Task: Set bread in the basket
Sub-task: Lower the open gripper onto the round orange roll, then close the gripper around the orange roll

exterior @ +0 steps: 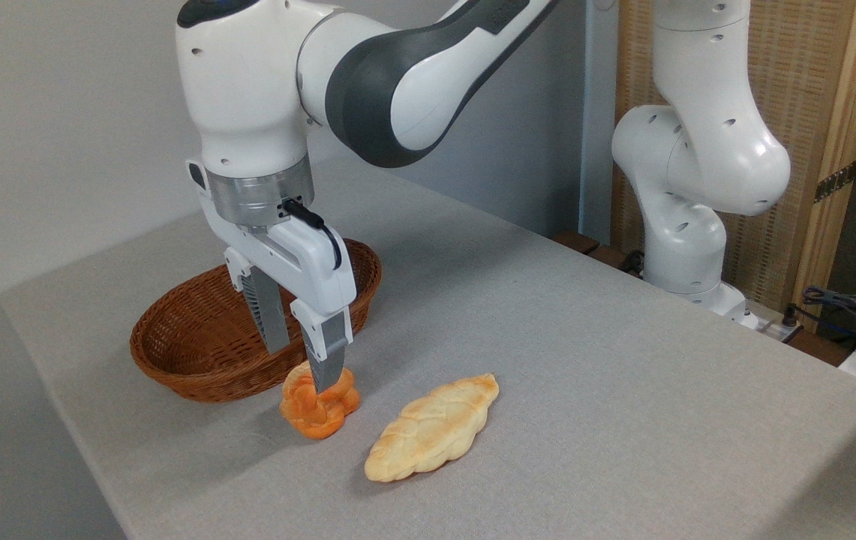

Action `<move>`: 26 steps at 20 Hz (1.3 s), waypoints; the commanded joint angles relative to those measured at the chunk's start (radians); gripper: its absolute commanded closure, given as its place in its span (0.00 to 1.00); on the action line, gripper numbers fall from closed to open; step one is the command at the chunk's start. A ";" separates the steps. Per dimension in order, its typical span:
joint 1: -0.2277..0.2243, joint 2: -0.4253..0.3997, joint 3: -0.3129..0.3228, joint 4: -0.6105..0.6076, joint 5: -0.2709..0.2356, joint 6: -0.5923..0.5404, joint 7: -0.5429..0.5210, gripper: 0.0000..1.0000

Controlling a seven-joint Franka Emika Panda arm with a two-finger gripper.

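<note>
The bread point(319, 410), a small orange-golden knotted roll, lies on the table point(585, 360) directly under the gripper point(306, 369); its 2 fingers are spread, gripping nothing (the front one hovers above the roll). The basket point(195, 360) sits just behind.

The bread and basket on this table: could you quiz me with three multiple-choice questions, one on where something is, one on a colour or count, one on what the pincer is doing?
1. Where is the orange knotted roll?
A. Inside the basket
B. On the table just in front of the basket
C. On top of the pale loaf

2. How many bread pieces are in view?
A. One
B. Two
C. Four

3. How does the pincer stand?
A. Open, fingers down at the roll
B. Shut, high above the table
C. Holding the basket's rim

Answers:
1 B, the roll lies on the grey table by the basket wall.
2 B, the roll and the pale braided loaf.
3 A, a gap shows between its fingers.
</note>
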 commanded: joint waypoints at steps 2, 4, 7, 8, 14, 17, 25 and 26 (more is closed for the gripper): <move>-0.001 0.012 -0.003 0.001 -0.013 -0.015 0.013 0.00; -0.001 0.015 -0.005 -0.004 -0.008 -0.017 0.020 0.00; -0.001 0.027 -0.005 -0.006 -0.008 -0.032 0.020 0.00; -0.001 0.030 -0.005 -0.006 -0.008 -0.034 0.020 0.00; -0.001 0.047 -0.005 -0.012 -0.007 -0.044 0.020 0.00; -0.001 0.058 -0.008 -0.010 -0.007 -0.043 0.021 0.00; -0.001 0.064 -0.011 -0.009 -0.007 -0.032 0.049 0.64; -0.001 0.062 -0.011 -0.009 -0.007 -0.031 0.049 0.64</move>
